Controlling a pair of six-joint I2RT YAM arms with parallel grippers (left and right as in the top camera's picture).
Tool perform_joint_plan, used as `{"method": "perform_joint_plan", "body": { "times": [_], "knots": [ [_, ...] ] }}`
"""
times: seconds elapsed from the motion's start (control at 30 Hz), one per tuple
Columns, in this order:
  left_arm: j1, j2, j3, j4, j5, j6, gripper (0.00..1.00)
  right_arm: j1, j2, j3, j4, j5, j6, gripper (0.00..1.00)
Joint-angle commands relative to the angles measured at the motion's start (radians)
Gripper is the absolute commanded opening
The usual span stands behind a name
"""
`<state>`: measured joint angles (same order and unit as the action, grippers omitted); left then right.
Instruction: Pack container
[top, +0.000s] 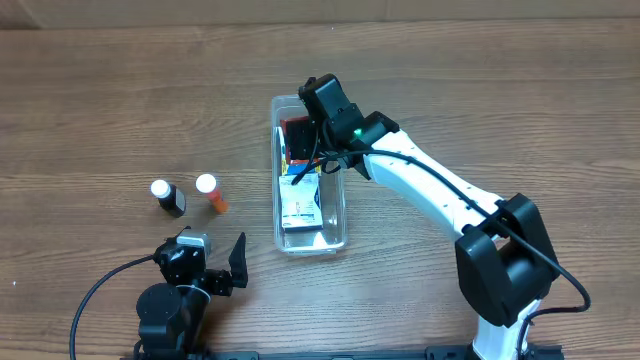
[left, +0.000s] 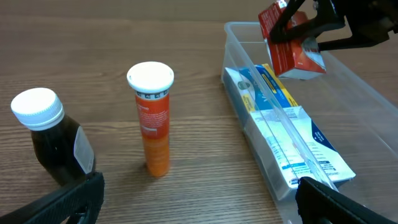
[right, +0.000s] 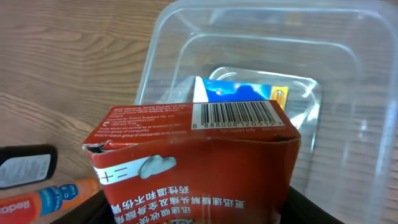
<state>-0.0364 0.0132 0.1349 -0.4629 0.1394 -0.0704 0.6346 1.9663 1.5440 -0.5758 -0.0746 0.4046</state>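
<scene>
Wooden table (top: 100, 100), container (top: 341, 225) beneath right end effector (top: 300, 132)

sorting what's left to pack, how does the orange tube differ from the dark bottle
The orange tube is slim and taller; the dark bottle is wider and shorter. The tube's body is bright orange with print, the bottle's is near black with a pale label. Both stand upright with white caps on the table, outside the container.
</scene>
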Motion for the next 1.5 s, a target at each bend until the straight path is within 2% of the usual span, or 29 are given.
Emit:
{"method": "perform_joint_plan", "body": {
  "times": [0.0,0.2,0.3,0.43,0.73,0.9,1.07,1.1,1.17,1.33,1.47],
  "knots": [
    [0.012,-0.008,-0.004,0.004,0.008,0.019,1.0,-0.001,-0.023,0.007,-0.009,-0.024,-0.008,0.65],
    [0.012,-0.008,-0.004,0.004,0.008,0.019,1.0,-0.001,-0.023,0.007,0.032,0.008,-0.008,0.66],
    [0.012,-0.008,-0.004,0.004,0.008,0.019,1.0,-0.002,-0.023,0.007,0.05,0.012,-0.008,0.82],
    [0.012,-0.008,-0.004,0.004,0.008,0.019,1.0,-0.002,-0.023,0.007,0.066,0.013,-0.013,0.91],
    [0.012,-0.008,-0.004,0.004,0.008,0.019,1.0,-0.031,-0.098,0.01,0.056,0.002,-0.008,0.88],
    [0.012,-0.008,-0.004,0.004,0.008,0.019,1.0,-0.09,-0.254,0.01,-0.075,0.014,-0.009,0.88],
    [0.012,-0.008,-0.004,0.004,0.008,0.019,1.0,-0.229,-0.436,0.01,-0.272,0.058,-0.006,0.91],
    [0.012,-0.008,-0.004,0.004,0.008,0.019,1.0,-0.262,-0.466,0.01,-0.307,0.059,0.01,0.97],
    [0.012,-0.008,-0.004,0.004,0.008,0.019,1.0,-0.335,-0.517,0.01,-0.376,0.058,0.047,1.0],
    [0.012,-0.008,-0.004,0.004,0.008,0.019,1.0,-0.508,-0.592,0.01,-0.495,0.053,0.123,1.0],
    [0.012,-0.008,-0.004,0.004,0.008,0.019,1.0,-0.563,-0.595,0.009,-0.535,0.054,0.124,1.0]
  ]
}}
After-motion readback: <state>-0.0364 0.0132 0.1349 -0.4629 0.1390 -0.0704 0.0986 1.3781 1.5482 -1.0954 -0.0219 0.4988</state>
